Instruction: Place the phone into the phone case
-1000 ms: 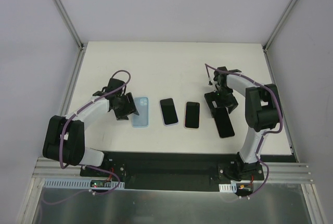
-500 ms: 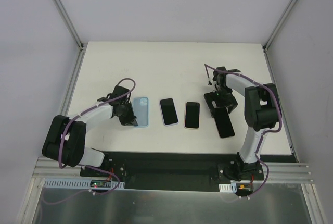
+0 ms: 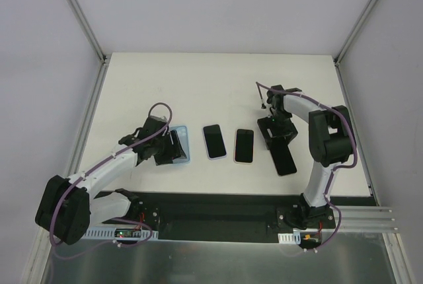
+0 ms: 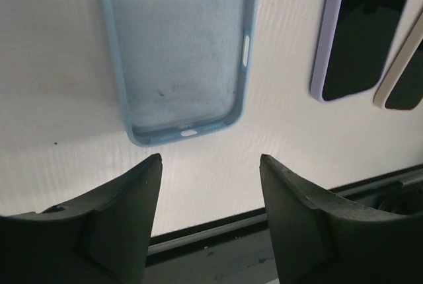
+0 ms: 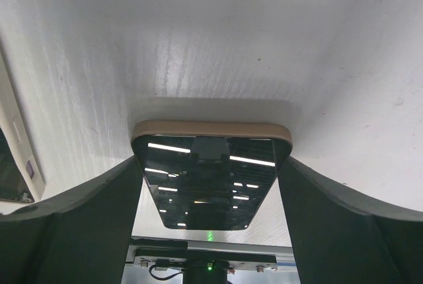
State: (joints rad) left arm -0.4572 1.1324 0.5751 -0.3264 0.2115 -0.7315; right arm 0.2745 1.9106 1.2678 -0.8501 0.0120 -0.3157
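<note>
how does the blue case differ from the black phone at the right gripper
The blue case is an empty light-blue shell, lining showing; the black phone is a glossy dark screen with a tan rim. The case lies at the row's left end, by the left gripper; the phone at its right end, between the fingers of the right gripper. Both lie flat on the table.

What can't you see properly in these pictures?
- Top view: the left gripper covers part of the blue case.
- Left wrist view: the top edge cuts off the far end of the blue case and of the lavender-cased phone.
- Right wrist view: the left edge cuts off most of the cream-cased phone. It is unclear whether the right gripper is squeezing the bare phone or only touching it.
</note>
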